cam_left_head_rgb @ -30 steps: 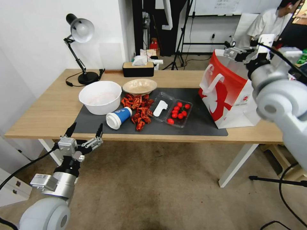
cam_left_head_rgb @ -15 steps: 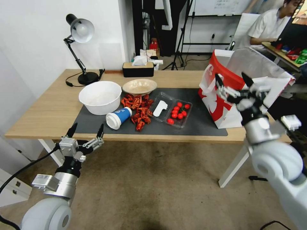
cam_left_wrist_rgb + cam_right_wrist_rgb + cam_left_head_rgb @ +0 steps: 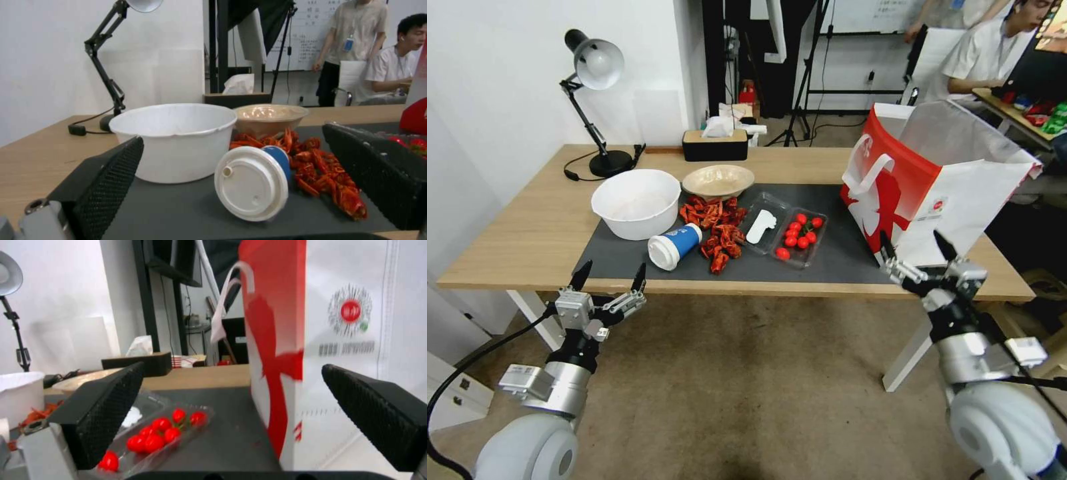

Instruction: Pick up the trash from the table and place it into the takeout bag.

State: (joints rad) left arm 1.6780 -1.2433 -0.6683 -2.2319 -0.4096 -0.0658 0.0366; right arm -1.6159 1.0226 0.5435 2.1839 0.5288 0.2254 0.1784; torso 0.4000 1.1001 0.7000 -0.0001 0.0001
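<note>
A: From the head view we count one bag, two bowls, one cup and one clear tray on the table. The bag is boxy white paper with a red panel and white loop handles, open at the top, standing upright at the right end of the grey mat.

B: We also see the white bowl beside the beige bowl, and the blue-and-white cup lying on its side next to one heap of red shells. The tray holds about seven tomatoes and a white utensil. One lamp and one tissue box stand at the back.

A: Our left gripper hovers above the table's near edge, fingers spread wide with nothing between them. Our right gripper sits low in front of the bag, likewise spread and empty.

B: In the left wrist view we face the cup's white lid, the white bowl just behind it.

A: In the right wrist view we see the bag's red side close up, with the tray of tomatoes beside it on the mat
</note>
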